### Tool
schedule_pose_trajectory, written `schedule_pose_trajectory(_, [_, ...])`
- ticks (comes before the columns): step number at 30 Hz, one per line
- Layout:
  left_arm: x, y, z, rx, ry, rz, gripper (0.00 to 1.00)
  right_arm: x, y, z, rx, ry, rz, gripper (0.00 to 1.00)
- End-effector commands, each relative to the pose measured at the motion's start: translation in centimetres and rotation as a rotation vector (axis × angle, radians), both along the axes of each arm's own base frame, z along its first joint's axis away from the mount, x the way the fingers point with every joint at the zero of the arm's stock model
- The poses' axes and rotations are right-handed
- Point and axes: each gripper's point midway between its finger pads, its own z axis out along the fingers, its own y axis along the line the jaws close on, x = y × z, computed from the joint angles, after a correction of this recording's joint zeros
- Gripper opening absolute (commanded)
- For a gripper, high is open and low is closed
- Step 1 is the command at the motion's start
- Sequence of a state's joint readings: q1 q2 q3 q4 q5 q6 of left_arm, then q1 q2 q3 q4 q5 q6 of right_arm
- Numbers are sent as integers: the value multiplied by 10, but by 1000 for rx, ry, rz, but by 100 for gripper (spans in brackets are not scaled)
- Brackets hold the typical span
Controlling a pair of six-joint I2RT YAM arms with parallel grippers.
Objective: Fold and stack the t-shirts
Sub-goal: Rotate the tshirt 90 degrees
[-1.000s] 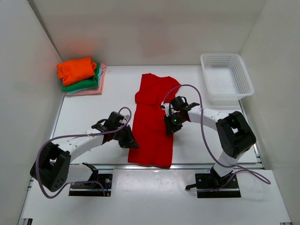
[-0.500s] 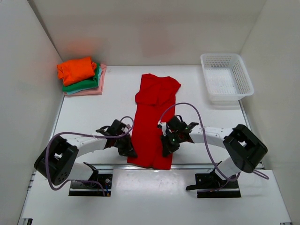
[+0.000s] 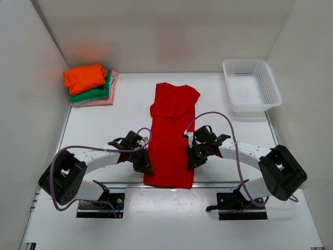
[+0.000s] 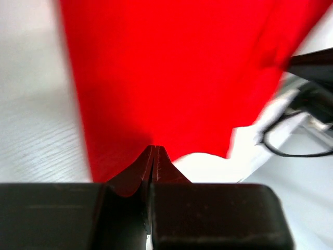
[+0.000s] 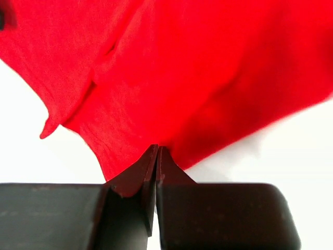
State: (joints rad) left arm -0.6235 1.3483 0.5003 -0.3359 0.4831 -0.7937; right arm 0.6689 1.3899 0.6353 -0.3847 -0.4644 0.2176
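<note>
The large red t-shirt (image 3: 169, 140) lies as a long narrow strip down the middle of the table, its hem at the near edge. My left gripper (image 3: 145, 165) is shut at the strip's left edge near the hem; in the left wrist view its closed tips (image 4: 154, 147) pinch the red cloth (image 4: 171, 78). My right gripper (image 3: 192, 159) is shut at the right edge; in the right wrist view its tips (image 5: 157, 147) pinch the cloth (image 5: 182, 67). The orange t-shirt (image 3: 85, 77) sits folded on the green t-shirt (image 3: 99, 92) and the pink t-shirt (image 3: 107, 100) at the far left.
A white mesh basket (image 3: 251, 86) stands at the far right. White walls close in the table on the left, back and right. Both arms' cables loop above the table beside the red strip.
Both grippers have moved along the red shirt's edges toward the near hem. In the last half second both shifted slightly right, and the strip's lower part shifted right with them.
</note>
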Motion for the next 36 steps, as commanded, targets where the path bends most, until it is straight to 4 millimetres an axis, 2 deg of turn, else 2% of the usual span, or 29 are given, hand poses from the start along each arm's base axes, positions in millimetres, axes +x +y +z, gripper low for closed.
schedule_pose_trajectory(1, [42,-19,57,-141,-150,1,8,53,20,58,38,-214,-15,0])
schedule_pose_trajectory(2, [55,-26,84,-229,-173,28,11,62,25,65,41,-245,-12,1])
schedule_pose_trajectory(3, [74,-25,106,-303,-221,68,13,78,30,81,58,-291,-25,14])
schedule_pose_trajectory(4, [79,-26,124,-355,-241,98,13,92,43,99,100,-353,-21,23])
schedule_pose_trajectory(5, [100,-19,146,-404,-316,153,12,104,46,102,100,-395,-36,24])
schedule_pose_trajectory(6, [118,-8,161,-414,-369,211,12,116,52,116,112,-453,-25,15])
schedule_pose_trajectory(7, [138,10,167,-380,-434,286,14,134,58,130,120,-518,-52,14])
schedule_pose_trajectory(8, [149,16,175,-358,-495,292,19,146,61,136,126,-560,-79,16])
schedule_pose_trajectory(9, [167,30,179,-307,-545,349,21,158,61,139,134,-579,-92,21])
schedule_pose_trajectory(10, [180,43,170,-239,-579,378,24,166,67,142,155,-587,-104,13])
schedule_pose_trajectory(12, [212,58,150,-125,-606,397,27,180,69,147,188,-583,-113,3])
schedule_pose_trajectory(13, [228,63,138,-79,-593,407,27,183,73,143,179,-573,-102,3])
schedule_pose_trajectory(14, [238,66,132,-60,-593,415,27,187,73,148,181,-590,-109,3])
schedule_pose_trajectory(15, [253,63,118,-50,-566,405,28,188,73,148,174,-598,-102,3])
schedule_pose_trajectory(16, [269,59,128,-85,-598,414,27,186,74,145,166,-599,-90,5])
schedule_pose_trajectory(18, [294,51,100,-114,-555,425,24,183,70,144,188,-580,-90,10])
schedule_pose_trajectory(20, [319,51,98,-107,-592,454,37,180,63,149,219,-568,-88,10])
schedule_pose_trajectory(21, [322,48,83,-79,-578,442,37,180,55,145,219,-551,-100,10])
schedule_pose_trajectory(23, [338,50,79,-23,-619,449,40,181,44,154,231,-570,-115,10])
schedule_pose_trajectory(24, [340,50,65,-7,-597,449,43,178,41,150,229,-563,-118,11])
schedule_pose_trajectory(26, [350,49,60,-13,-600,453,48,180,27,154,227,-582,-135,10])
schedule_pose_trajectory(28, [355,48,49,-25,-579,455,48,183,21,159,239,-595,-154,10])
schedule_pose_trajectory(30, [359,43,46,-28,-585,465,48,185,11,158,237,-587,-184,10])
schedule_pose_trajectory(31, [358,42,38,-20,-573,465,49,188,9,156,241,-586,-193,10])
schedule_pose_trajectory(33, [363,36,37,-29,-576,467,49,193,-1,162,252,-605,-216,10])
schedule_pose_trajectory(34, [362,35,29,-22,-563,461,48,194,-4,156,244,-594,-220,10])
schedule_pose_trajectory(36, [366,26,28,-33,-557,445,48,196,-8,161,244,-606,-231,9])
